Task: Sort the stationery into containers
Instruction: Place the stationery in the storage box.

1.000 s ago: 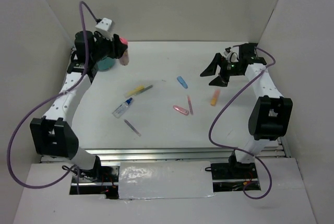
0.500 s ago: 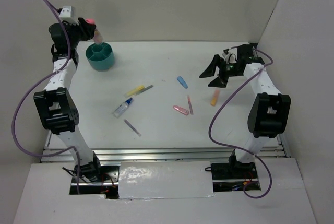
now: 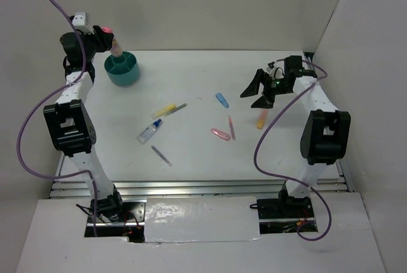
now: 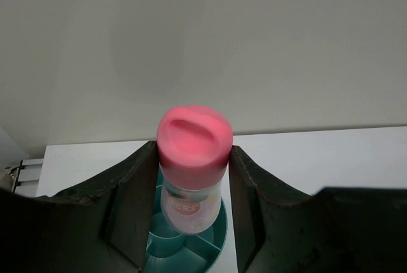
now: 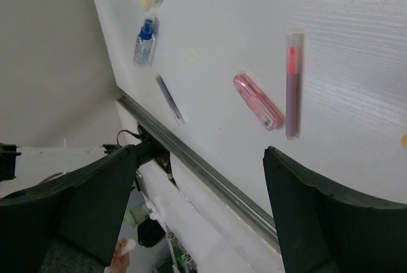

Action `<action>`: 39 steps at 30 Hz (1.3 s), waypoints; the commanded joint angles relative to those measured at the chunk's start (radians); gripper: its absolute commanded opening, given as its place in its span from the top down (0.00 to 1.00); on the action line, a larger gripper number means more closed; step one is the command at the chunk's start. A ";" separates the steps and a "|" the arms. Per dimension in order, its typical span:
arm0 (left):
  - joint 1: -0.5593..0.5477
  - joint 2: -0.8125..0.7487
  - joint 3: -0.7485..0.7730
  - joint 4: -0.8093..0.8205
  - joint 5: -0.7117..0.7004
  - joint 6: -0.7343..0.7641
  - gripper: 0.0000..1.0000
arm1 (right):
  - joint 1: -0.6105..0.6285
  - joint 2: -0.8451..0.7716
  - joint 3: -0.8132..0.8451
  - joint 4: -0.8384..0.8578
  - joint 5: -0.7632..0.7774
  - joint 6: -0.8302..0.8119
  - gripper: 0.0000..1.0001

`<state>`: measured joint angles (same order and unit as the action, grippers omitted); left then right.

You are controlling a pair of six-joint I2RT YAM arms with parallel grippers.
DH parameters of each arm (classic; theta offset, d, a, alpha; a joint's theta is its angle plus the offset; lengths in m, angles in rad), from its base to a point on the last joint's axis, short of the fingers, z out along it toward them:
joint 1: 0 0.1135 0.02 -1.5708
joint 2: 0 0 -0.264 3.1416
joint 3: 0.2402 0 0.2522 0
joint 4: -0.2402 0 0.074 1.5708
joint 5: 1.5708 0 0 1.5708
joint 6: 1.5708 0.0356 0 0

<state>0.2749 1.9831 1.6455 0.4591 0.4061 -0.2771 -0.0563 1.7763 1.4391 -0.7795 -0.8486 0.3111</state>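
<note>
My left gripper (image 3: 109,39) is shut on a stubby pink-capped marker (image 4: 193,177) with a pale labelled body, held upright just above the round teal tub (image 3: 123,69). The tub's dividers show below it in the left wrist view (image 4: 191,247). My right gripper (image 3: 257,91) is open and empty, above the table at the right. On the table lie a yellow highlighter (image 3: 168,109), a white blue-capped bottle (image 3: 149,132), a thin purple pen (image 3: 161,154), a small blue piece (image 3: 221,99), a pink clip (image 3: 220,134), a thin pink pen (image 3: 231,128) and an orange marker (image 3: 261,119).
White walls close in the table at the back and both sides. The right wrist view shows the pink clip (image 5: 257,101), pink pen (image 5: 292,85), purple pen (image 5: 170,100), bottle (image 5: 144,42) and the metal rail (image 5: 210,174) at the table's near edge.
My left gripper has sunk slightly and swung back to the far left with the pink-capped marker, uncovering the teal tub. My right gripper has shifted slightly left.
</note>
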 commanded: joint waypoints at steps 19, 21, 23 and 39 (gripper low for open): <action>-0.003 0.100 0.033 0.124 -0.050 0.092 1.00 | 0.024 0.046 0.041 -0.015 0.010 -0.029 0.13; -0.005 0.103 0.036 0.121 -0.050 0.095 1.00 | 0.026 0.051 0.044 -0.017 0.010 -0.030 0.13; -0.006 0.109 0.039 0.122 -0.053 0.098 1.00 | 0.029 0.051 0.046 -0.017 0.008 -0.030 0.13; -0.019 0.115 -0.018 0.156 -0.076 0.065 0.65 | 0.050 0.048 0.063 -0.035 0.043 -0.049 0.12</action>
<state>0.2600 2.0933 1.6283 0.5018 0.3317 -0.2119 -0.0147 1.8271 1.4605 -0.7940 -0.8143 0.2783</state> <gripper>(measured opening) 0.559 0.879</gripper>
